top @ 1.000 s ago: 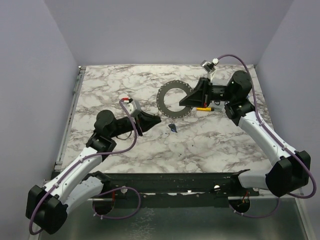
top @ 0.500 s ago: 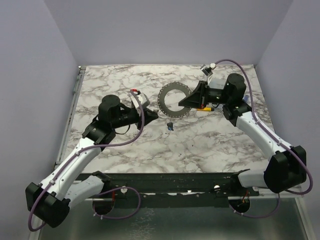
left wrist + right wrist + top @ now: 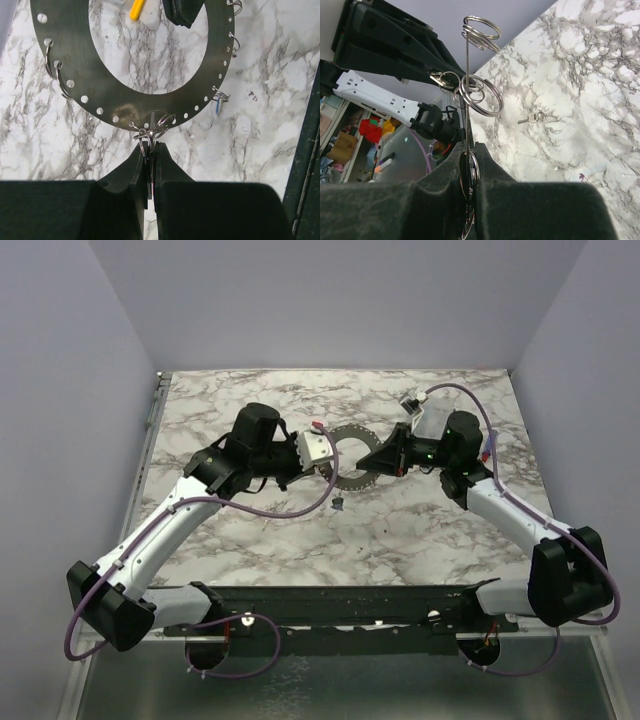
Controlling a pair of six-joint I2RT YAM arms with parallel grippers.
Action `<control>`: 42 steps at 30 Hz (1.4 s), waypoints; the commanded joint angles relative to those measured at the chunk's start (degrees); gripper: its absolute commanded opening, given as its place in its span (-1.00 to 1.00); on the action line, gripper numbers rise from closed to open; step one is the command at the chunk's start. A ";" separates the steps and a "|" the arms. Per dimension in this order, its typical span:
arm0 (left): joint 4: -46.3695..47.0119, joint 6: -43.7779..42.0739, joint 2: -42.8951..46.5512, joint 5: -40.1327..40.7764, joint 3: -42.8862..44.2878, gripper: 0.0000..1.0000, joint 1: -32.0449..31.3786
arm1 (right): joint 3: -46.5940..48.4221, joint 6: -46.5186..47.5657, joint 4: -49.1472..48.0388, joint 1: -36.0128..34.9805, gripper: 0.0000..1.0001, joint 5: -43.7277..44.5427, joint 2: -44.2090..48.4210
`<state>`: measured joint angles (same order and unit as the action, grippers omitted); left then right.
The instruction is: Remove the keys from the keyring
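Since a second ago the left arm has turned, keeping the left gripper (image 3: 150,146) to the near rim of the keyring (image 3: 85,70). The keyring now sits between the two arms, seemingly raised off the table. The left fingers are pinched narrow on a split ring (image 3: 148,134) threaded through a rim hole; I cannot tell whether a key hangs in that pinch. The right gripper (image 3: 468,150) is clamped on the opposite rim, gripping the plate edge-on.

A blue key (image 3: 218,107) still hangs from the rim, and one loose key (image 3: 339,503) lies on the table.

To do this step well, I judge the right should hold the plate still while the left works the split ring round and out through its hole. Yanking straight back could make the thin wire slip from the fingers.
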<state>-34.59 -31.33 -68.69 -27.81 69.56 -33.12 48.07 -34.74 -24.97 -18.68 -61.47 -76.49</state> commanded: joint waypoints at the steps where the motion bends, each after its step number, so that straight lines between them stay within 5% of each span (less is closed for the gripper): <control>1: -4.71 -15.20 -0.75 8.94 6.07 -1.00 -2.96 | -5.26 -0.52 -6.81 0.22 -0.89 0.03 0.78; 5: -4.86 -20.12 -1.41 10.68 7.86 -1.00 -4.54 | -7.07 0.87 -6.65 0.27 -0.18 0.33 1.39; 11: -4.75 -25.23 -2.37 11.13 9.53 -1.00 -5.90 | -8.97 1.78 -5.30 1.17 0.18 0.21 2.49; 22: -4.71 -30.98 -0.36 9.23 8.40 -1.00 -6.92 | -6.90 10.32 1.67 1.82 0.35 -2.97 5.00; 33: -4.70 -35.05 2.02 4.12 5.78 -1.00 -8.09 | 11.54 40.91 37.99 1.80 0.28 -7.50 6.88; 42: -4.64 -43.81 4.29 1.89 5.35 -1.00 -8.25 | 16.97 44.80 44.00 1.79 0.26 -9.03 7.28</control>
<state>-40.03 -68.42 -67.20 -21.71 75.50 -40.97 63.29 6.46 13.61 -17.12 -68.36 -69.71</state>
